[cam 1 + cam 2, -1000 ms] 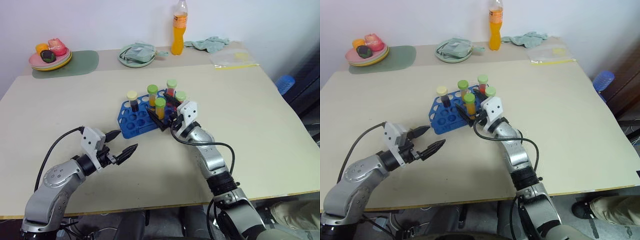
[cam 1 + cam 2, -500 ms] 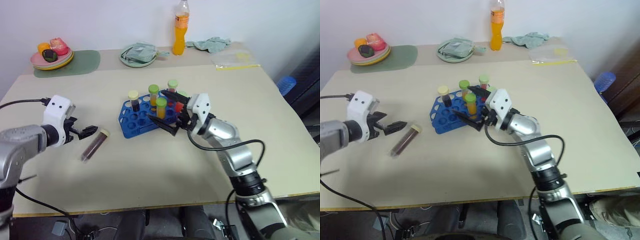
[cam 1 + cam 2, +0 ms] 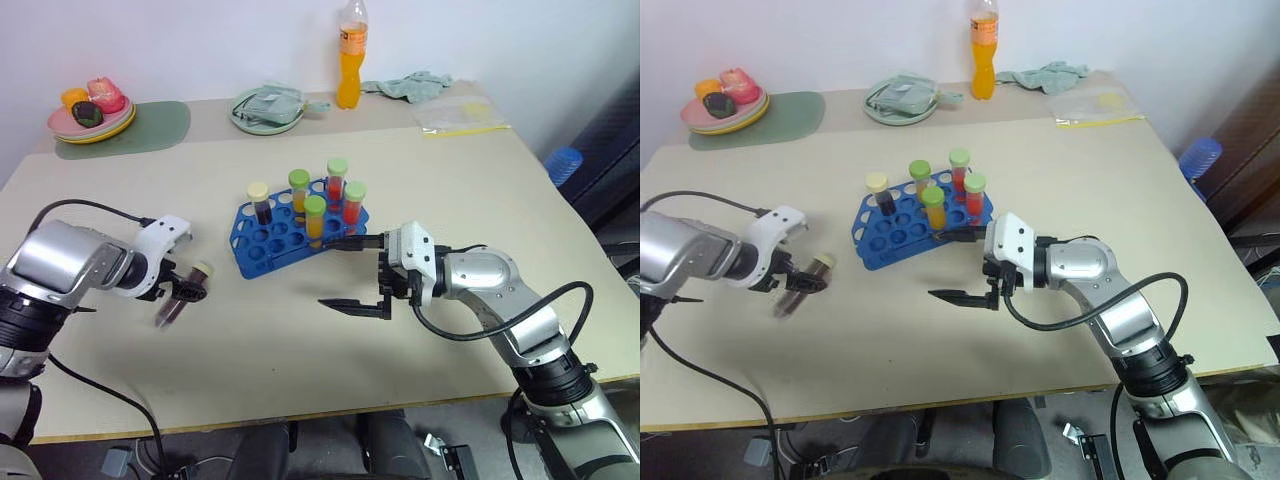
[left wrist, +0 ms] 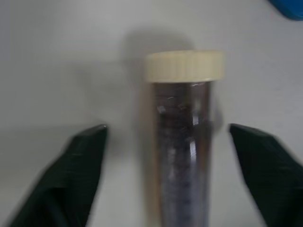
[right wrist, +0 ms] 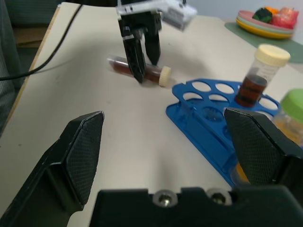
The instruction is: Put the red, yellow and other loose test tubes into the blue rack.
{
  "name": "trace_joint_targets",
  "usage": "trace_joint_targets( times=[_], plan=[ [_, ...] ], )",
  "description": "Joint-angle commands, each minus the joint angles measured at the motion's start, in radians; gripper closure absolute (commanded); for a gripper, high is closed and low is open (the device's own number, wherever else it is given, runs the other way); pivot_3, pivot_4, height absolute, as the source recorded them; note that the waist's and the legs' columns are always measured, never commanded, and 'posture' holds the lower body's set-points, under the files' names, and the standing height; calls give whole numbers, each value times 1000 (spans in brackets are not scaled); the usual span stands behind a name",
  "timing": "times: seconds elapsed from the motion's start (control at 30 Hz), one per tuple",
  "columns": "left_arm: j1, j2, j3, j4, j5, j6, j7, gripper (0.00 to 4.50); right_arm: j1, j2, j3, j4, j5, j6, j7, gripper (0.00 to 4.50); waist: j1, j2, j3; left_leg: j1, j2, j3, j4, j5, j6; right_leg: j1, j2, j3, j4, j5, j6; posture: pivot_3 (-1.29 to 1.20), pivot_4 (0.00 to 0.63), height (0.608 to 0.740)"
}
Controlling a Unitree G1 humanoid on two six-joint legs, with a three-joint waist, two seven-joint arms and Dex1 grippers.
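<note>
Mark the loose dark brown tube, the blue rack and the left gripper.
loose dark brown tube (image 4: 182,156): left wrist view, on its clear body.
blue rack (image 3: 262,243): left eye view, on its holed top.
left gripper (image 5: 143,60): right wrist view, midway between its fingertips.

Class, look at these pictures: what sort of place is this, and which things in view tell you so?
Probably an indoor robot practice room, not a real laboratory. A plain table against a white wall carries a blue rack of capped test tubes, yet also a plate of toy food and an orange drink bottle.
</note>
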Motion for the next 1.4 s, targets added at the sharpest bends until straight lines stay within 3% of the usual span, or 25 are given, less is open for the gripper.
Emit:
trace_joint_targets(
  times=[0.03, 0.1, 0.13, 0.2, 0.23, 0.3, 0.4, 0.5, 0.57, 0.63, 0.77, 0.97, 1.4],
  plan=[
    [-11, 10, 6, 17, 34, -11, -16, 2422, 6, 10, 0, -47, -3, -9, -13, 0, 0, 0, 0, 0, 0, 0, 0, 0, 0, 0, 0, 0, 0, 0, 0, 0, 150, 740],
    [6, 26, 22, 16, 50, -29, -19, 3436, 8, 10, 4, -46, -7, -13, -16, 0, 0, 0, 0, 0, 0, 0, 0, 0, 0, 0, 0, 0, 0, 0, 0, 0, 150, 740],
    [18, 29, 40, 18, 59, -42, -12, 3700, 9, 10, 5, -44, -10, -16, -16, 0, 0, 0, 0, 0, 0, 0, 0, 0, 0, 0, 0, 0, 0, 0, 0, 0, 150, 740],
    [45, 15, 109, 31, 73, -89, 19, 3700, 11, 10, 6, -38, -15, -22, -17, 0, -1, 0, 0, 0, 0, 0, 0, 0, 0, 0, 0, 0, 0, 0, 0, 0, 150, 740],
    [69, -26, 209, 37, 77, -159, 70, 3700, 13, 10, 6, -32, -20, -28, -17, 0, -2, 0, 0, 0, 1, 0, 0, 0, 0, 0, 0, 0, 0, 0, 0, 0, 150, 740],
    [131, -132, 420, 5, 100, -382, 199, 3700, 20, 13, 5, -16, -30, -39, -24, 0, 2, 1, 0, 0, 2, -2, 0, 0, 0, 0, -1, 0, 0, 0, 0, 0, 150, 740],
    [220, -290, 621, -120, 122, -646, 333, 3700, 35, 25, 4, 11, -50, -55, -47, 0, 19, -2, 0, -1, 2, -3, 1, 1, -1, -1, -2, 0, 0, 1, 0, 0, 150, 740],
    [314, -474, 709, -294, 72, -812, 380, 3700, 54, 41, 6, 41, -73, -76, -73, 0, 26, -3, -1, -1, 0, -2, 2, 1, -2, 0, -5, 0, -1, 1, 0, 0, 150, 740],
    [384, -593, 656, -413, 88, -929, 403, 3700, 67, 56, 6, 58, -81, -82, -90, 0, 30, -4, -1, -1, -1, -2, 2, 2, -5, 0, -6, 0, -2, 1, 1, 0, 150, 740],
    [446, -663, 512, -486, 193, -1045, 413, 3700, 75, 68, 7, 78, -91, -91, -104, 0, 32, -4, -2, -1, -1, -1, 3, 3, -5, 1, -6, 0, -2, 2, 1, 0, 150, 740],
    [494, -797, 290, -435, 377, -1241, 480, 3700, 90, 81, 17, 116, -121, -121, -116, 0, 42, -4, -2, 0, -2, 2, 3, 1, -2, 2, -5, 0, -1, 3, 1, 0, 150, 740],
    [468, -913, 221, -248, 492, -1366, 568, 3700, 94, 91, 7, 115, -125, -115, -134, 0, 40, -3, -2, 1, -2, 3, 3, 1, -2, 2, -3, 0, -2, 3, 1, 0, 150, 740],
    [442, -972, 219, -164, 419, -1343, 502, 3700, 116, 93, 8, 94, -124, -106, -160, 0, 43, -3, -2, 1, -2, 2, 3, 1, -2, 2, -3, 0, -2, 3, 1, 0, 150, 740]
  ],
)
